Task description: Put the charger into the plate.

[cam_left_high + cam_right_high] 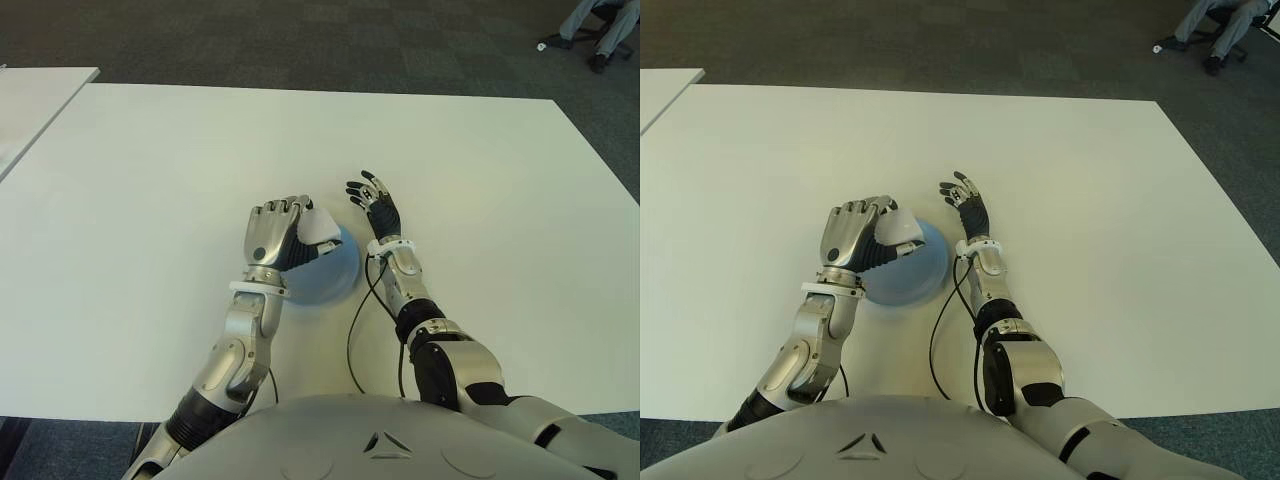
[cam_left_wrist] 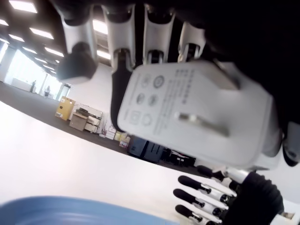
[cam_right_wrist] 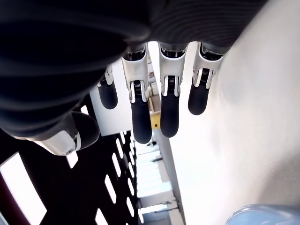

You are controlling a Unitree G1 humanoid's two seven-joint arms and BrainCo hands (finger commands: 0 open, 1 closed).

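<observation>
1. The robot's left hand is curling its fingers around a small white plastic charger with metal prongs. The hand is holding the charger up in the air, over the far part of a round light-blue plate.

2. In the left wrist view the charger is sitting tight between the black fingertips and the palm. Its flat face with the two prongs is pointing out, away from the palm.

3. The plate is lying on the big white table, right under the left hand. Nothing is showing inside the plate yet.

4. The robot's right hand is holding nothing. Its fingers are stretched out and loose. It is showing just beside the plate, on the plate's right side. I cannot tell if it is touching the table.

5. So the job looks partly done. The charger is picked up and is hanging over the plate, but it is not in the plate yet.

6. To do this step well, the left hand should go a bit more toward the middle of the plate. Then it should come down slowly until the charger is close to the blue bottom.

7. Only then should the fingers open, gently and all together. Dropping the charger from high up could make it bounce over the rim.

8. The right hand should keep to its side, so that the two hands are not bumping.
</observation>
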